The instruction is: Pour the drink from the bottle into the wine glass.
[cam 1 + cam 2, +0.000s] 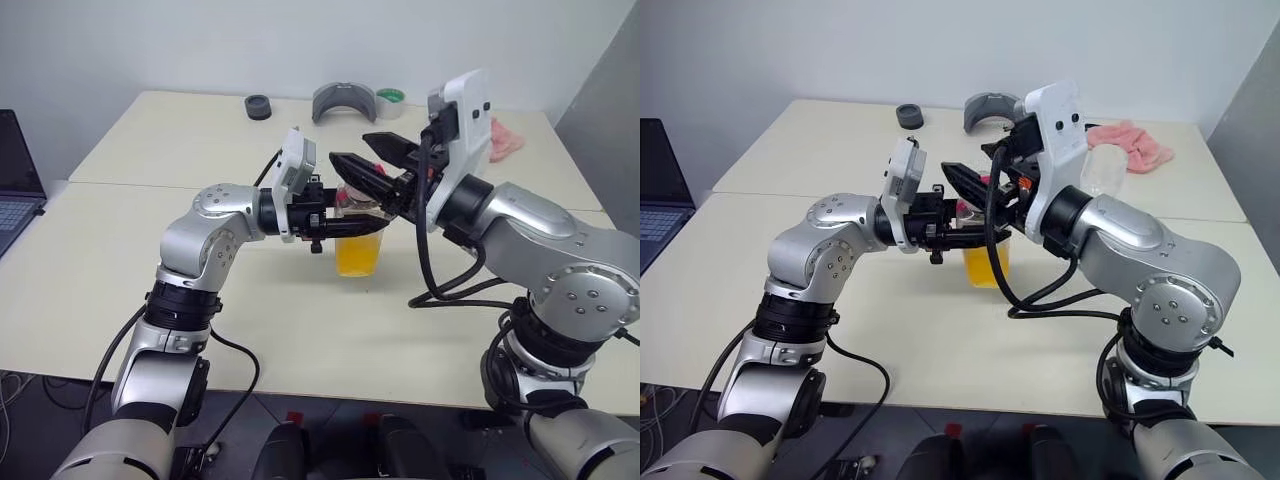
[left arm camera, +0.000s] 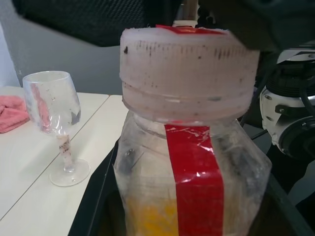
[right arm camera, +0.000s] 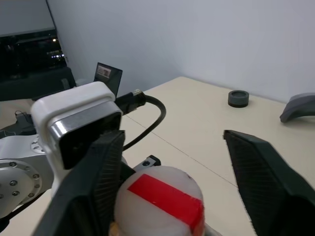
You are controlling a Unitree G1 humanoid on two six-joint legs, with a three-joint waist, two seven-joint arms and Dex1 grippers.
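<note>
L gripper (image 1: pixel 335 222) is clamped on the bottle (image 1: pixel 358 236), holding it upright by its upper body above the pale surface (image 1: pixel 120 260), near the middle, between the two arms. R gripper (image 3: pixel 170 191) comes in from the robot's right at cap height w/ its fingers (image 3: pixel 96 177) spread, one on each side of the pinkish-white cap (image 3: pixel 160 199); one finger looks to touch or nearly touch the cap, the other stands clear, so no grip on it. Cap is on the bottle, w/ a red strip running over its top and down the side. The drink (image 1: pixel 358 254), orange-yellow, fills the bottle's lower part. The wine glass (image 2: pixel 53 123) stands upright on the surface to the robot's right of the bottle, well apart, partly hidden behind the R arm in the head views. Pink cloth (image 1: pixel 1130 143) lies beyond the glass, toward the far right corner. At the far edge: small dark round object (image 1: pixel 258 106), grey curved piece (image 1: pixel 342 102), roll of tape (image 1: pixel 390 99). Laptop (image 1: pixel 15 190) sits off the surface's left end.
</note>
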